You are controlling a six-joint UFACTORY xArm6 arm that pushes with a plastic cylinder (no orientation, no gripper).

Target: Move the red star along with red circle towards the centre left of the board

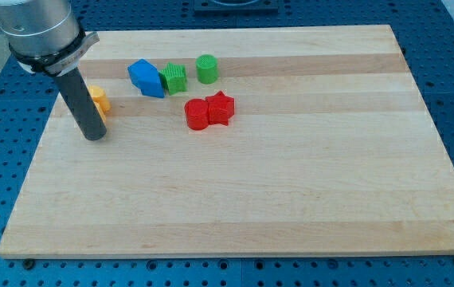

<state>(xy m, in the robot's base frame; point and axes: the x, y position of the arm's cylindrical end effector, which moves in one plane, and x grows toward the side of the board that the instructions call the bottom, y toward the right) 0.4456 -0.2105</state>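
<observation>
The red circle [197, 113] and the red star [221, 108] lie touching each other, the circle on the left, a little above the board's middle and left of centre. My tip [95, 137] rests on the board at the view's left, well to the left of the red pair and slightly lower than them. A yellow block [99, 100] sits just above my tip, partly hidden behind the rod.
A blue block [146, 77], a green block [176, 77] touching it, and a green cylinder [206, 68] stand in a row near the view's top, above the red pair. The wooden board [291, 199] lies on a blue perforated table.
</observation>
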